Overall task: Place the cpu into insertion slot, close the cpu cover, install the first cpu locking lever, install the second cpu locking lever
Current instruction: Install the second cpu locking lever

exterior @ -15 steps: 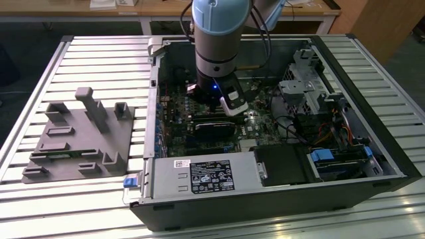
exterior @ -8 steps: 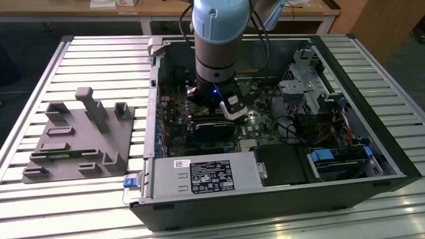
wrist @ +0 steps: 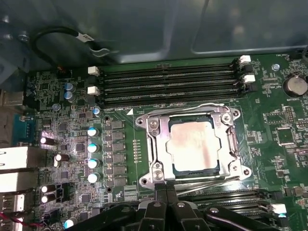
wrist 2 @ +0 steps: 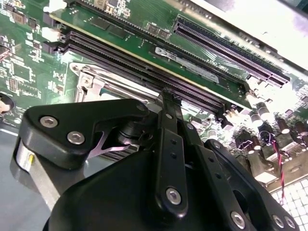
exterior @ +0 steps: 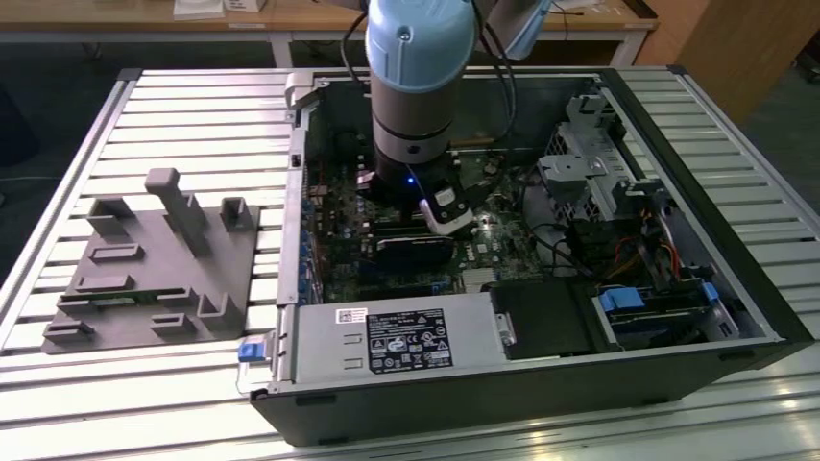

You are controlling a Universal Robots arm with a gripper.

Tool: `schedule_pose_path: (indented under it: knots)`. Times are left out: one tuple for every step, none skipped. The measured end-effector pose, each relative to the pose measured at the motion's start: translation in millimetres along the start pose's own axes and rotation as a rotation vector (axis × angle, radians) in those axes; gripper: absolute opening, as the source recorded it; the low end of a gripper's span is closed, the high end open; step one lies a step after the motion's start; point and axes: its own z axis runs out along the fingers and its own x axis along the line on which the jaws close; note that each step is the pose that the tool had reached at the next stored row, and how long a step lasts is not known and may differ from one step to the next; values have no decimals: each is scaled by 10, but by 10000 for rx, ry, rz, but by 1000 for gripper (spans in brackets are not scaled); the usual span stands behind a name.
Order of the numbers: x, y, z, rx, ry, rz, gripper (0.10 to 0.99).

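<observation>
**CPU seated under its closed cover, gripper low at the socket's edge**

In the first wrist view the cpu (wrist: 192, 144), a small flat square chip with a pale silver-grey metal face, lies flat inside the insertion slot (wrist: 192, 171), the small square socket with a silver metal rim. The cpu cover (wrist: 163, 144), a thin square silver frame plate with a square cut-out, lies down flat around the chip, whose face shows through the opening. A thin silver locking lever (wrist: 207, 182) lies slanted along the socket edge just beside the gripper.

The black gripper (wrist: 166, 192) sits at that same edge, its narrow fingertips pressed close together with no visible gap; whether they pinch the lever wire I cannot tell. In the second wrist view the black finger linkage (wrist 2: 171, 144) ends right at the socket's silver frame (wrist 2: 91, 84).

Room is tight. Four long black memory slots (wrist: 168, 84) run parallel just beyond the opposite socket edge, and a row of upright silver-topped capacitors (wrist: 93, 154) stands beside another edge. More long black slots (wrist: 226, 197) lie close by the gripper.

In the exterior view the pale blue-and-grey robot arm (exterior: 410, 77) reaches down into the open black computer case (exterior: 513, 384), whose walls enclose it. To the exterior view's left, a grey moulded fixture block (exterior: 148, 264) rests on the slatted metal table (exterior: 192, 106), close beside the case.
</observation>
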Motion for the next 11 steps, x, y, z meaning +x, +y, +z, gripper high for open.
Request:
schedule_pose_path:
  knots:
    - [6,-1,1,-12,1,0,106]
    - [12,-2,4,-28,3,1,106]
    - [17,-4,7,-49,4,2,106]
    - [21,-5,10,-72,6,3,106]
    - [24,-6,14,-99,10,2,106]
    - [29,-7,17,-128,12,3,106]
    - [38,-9,22,-157,15,5,106]
    - [49,-11,25,-190,19,7,106]
    - [59,-14,29,-227,22,8,106]
    - [68,-16,32,-256,25,8,106]
    - [77,-17,35,-282,27,9,106]
